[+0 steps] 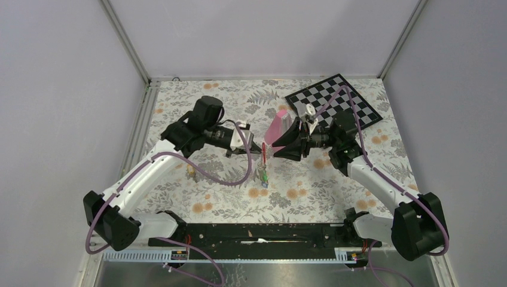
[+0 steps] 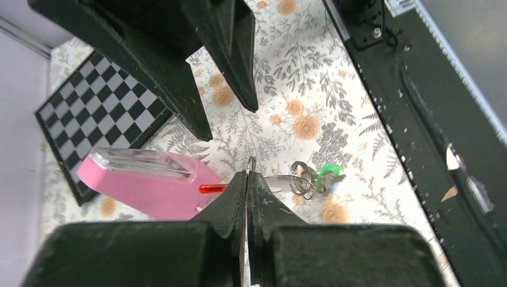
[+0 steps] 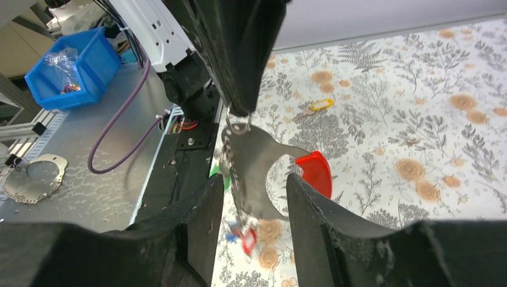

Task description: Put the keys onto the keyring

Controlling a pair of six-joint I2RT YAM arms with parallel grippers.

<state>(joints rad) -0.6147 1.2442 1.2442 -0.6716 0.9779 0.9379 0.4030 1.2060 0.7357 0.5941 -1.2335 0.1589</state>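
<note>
White tablecloth (image 1: 311,191) patterned with orange blooms and grey ferns. At one o'clock, a black-and-white chequered board (image 1: 335,98); beside it, a pink pyramid (image 1: 277,127). Keyring (image 3: 257,164): grey, with red bar. Key tag (image 2: 329,172) seemingly green.

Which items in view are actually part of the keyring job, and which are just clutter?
Job: keyring; green-tagged keys hanging from it; yellow-tagged key.
Clutter: pink pyramid; chessboard; blue bin.

The table (image 1: 335,191), covered in a flowered cloth, carries a black-and-white checkerboard (image 1: 317,92) at its far right corner, a pink wedge-shaped block (image 1: 276,127) just beside that board, and a yellow-tagged key (image 3: 321,105) nearer the left edge.
</note>
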